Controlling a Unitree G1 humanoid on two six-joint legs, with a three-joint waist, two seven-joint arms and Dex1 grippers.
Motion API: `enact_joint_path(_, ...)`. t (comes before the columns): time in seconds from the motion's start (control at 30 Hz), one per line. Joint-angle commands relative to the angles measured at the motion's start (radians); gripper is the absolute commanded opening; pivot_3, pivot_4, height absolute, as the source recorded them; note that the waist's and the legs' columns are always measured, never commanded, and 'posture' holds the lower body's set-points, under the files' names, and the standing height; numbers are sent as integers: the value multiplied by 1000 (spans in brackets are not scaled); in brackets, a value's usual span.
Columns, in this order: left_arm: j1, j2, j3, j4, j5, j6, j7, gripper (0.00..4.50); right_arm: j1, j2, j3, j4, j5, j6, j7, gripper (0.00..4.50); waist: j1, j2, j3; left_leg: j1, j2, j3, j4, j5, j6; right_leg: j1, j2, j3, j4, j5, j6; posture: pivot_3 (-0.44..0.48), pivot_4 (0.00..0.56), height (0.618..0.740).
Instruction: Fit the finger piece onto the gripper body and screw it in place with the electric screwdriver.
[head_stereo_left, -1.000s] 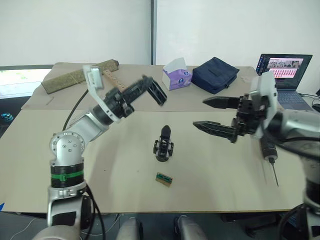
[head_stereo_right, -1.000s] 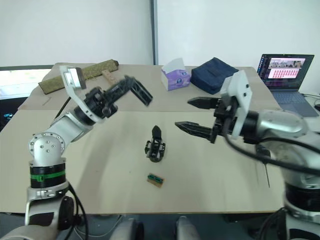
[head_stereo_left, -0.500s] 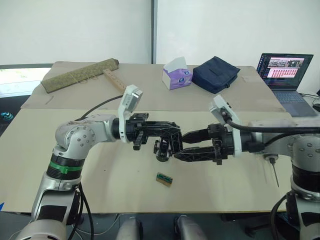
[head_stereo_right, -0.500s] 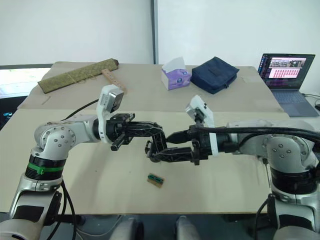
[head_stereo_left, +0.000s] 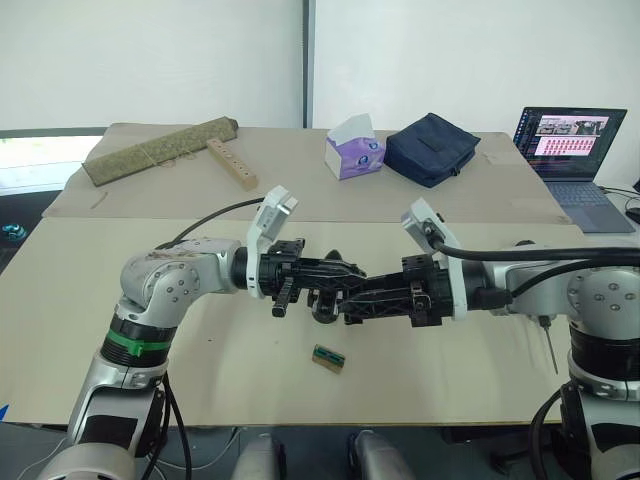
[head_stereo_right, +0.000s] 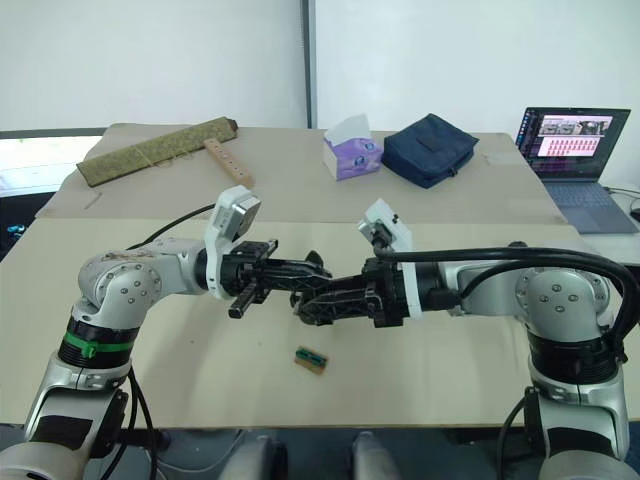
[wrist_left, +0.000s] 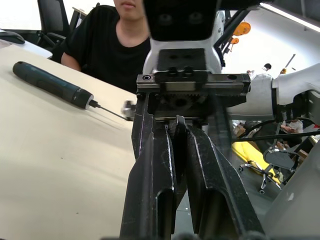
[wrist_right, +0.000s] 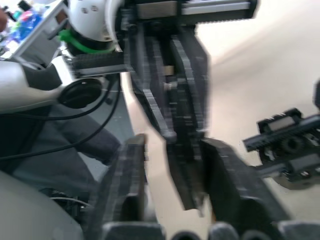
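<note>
Two black claws meet mid-table above the chunky gripper body (head_stereo_left: 322, 303): left gripper (head_stereo_left: 345, 272) nearly closed, empty; right gripper (head_stereo_left: 350, 305) parted around it. The cylindrical electric screwdriver (wrist_left: 50, 83) lies apart.

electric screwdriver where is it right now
The electric screwdriver lies on the table's right side, just beyond the right arm, bit pointing toward the near edge.
</note>
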Motion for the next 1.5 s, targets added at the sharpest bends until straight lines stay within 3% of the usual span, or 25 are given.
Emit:
enact_joint_path(0.03, -1, -11, 15, -27, 1, -7, 2, 0, 15, -22, 4, -32, 51, -10, 9, 406, 0, 0, 0, 0, 0, 0, 0, 0, 0, 0, 0, 0, 0, 0, 0, 0, 150, 740)
enact_joint_path(0.2, -5, -13, 40, -25, 0, -6, 15, 0, 38, -46, 14, -50, 57, -19, 24, 407, 0, 0, 0, 0, 0, 0, 0, 0, 0, 0, 0, 0, 0, 0, 0, 0, 150, 740)
enact_joint_path(0.23, -7, -12, 49, -27, -2, -8, 20, 716, 41, -47, 13, -53, 53, -27, 29, 407, 0, 0, 0, 0, 0, 0, 0, 0, 0, 0, 0, 0, 0, 0, 0, 0, 150, 740)
enact_joint_path(0.37, 4, 11, 81, -52, -4, -43, -11, 1931, 55, -51, 0, -67, 39, -66, 55, 405, -2, 0, 0, 0, 0, 0, 0, 0, 0, 0, 0, 0, 0, 0, 0, 0, 150, 740)
enact_joint_path(0.4, 20, 32, 108, -58, 7, -84, -42, 2490, 67, -52, -16, -75, 21, -92, 72, 405, -3, 0, 0, 0, 0, 0, 0, 0, 0, 0, 0, 0, 0, 0, 0, 0, 150, 740)
enact_joint_path(0.53, 144, 129, 151, -38, 198, -416, -217, 4359, 166, -85, -74, -91, -47, -174, 175, 405, -5, 0, 0, 0, 1, 0, -1, 0, 0, 0, 1, 0, -1, 0, 0, 0, 150, 740)
enact_joint_path(0.57, 177, 165, 142, -19, 249, -476, -255, 4500, 208, -95, -86, -91, -76, -203, 211, 405, -1, 0, 0, 0, 1, 1, -1, 0, 0, 0, 1, 0, -1, 0, 0, 0, 150, 740)
enact_joint_path(0.67, 235, 219, 149, 39, 314, -556, -296, 4500, 345, -57, -151, -112, -192, -398, 367, 405, 6, 0, 0, 0, 1, 1, -1, 0, 0, 1, 1, -1, -5, 1, -1, 0, 150, 740)
enact_joint_path(0.8, 273, 205, 148, 153, 420, -700, -271, 4500, 446, -26, -167, -52, -288, -496, 397, 405, 14, 0, 0, -2, 1, 1, 1, 0, 1, 2, -1, -1, -9, 3, 3, 0, 150, 740)
enact_joint_path(0.87, 294, 196, 107, 234, 507, -814, -286, 4500, 495, -6, -152, -39, -400, -632, 480, 405, 13, 0, 0, -2, 1, 2, 1, 0, 1, 3, -1, -1, -9, 4, 3, 0, 150, 740)
enact_joint_path(1.13, 238, 82, 5, 490, 657, -972, -276, 4500, 505, 73, -84, 38, -694, -1026, 669, 405, 13, 0, 0, -1, 1, 3, 1, 0, 1, 2, 1, 0, -7, 4, 3, 0, 150, 740)
enact_joint_path(1.27, 162, 1, -70, 670, 770, -1126, -264, 4500, 506, 113, -58, 43, -714, -1076, 692, 404, 17, 0, 0, -1, 1, 3, 1, 0, 1, 2, 1, 0, -7, 5, 2, 0, 150, 740)
enact_joint_path(1.37, 102, -82, -73, 779, 772, -1140, -259, 4500, 513, 120, -40, 28, -729, -1081, 689, 404, 21, 0, 0, -2, 0, 3, 3, 0, 1, 2, 1, 0, -7, 5, 3, 0, 150, 740)
enact_joint_path(1.5, 58, -126, -95, 835, 803, -1170, -287, 4500, 528, 116, -43, 7, -724, -1071, 678, 404, 22, 0, 0, -3, 1, 3, 4, 0, 1, 2, 1, 0, -7, 5, 3, 0, 150, 740)
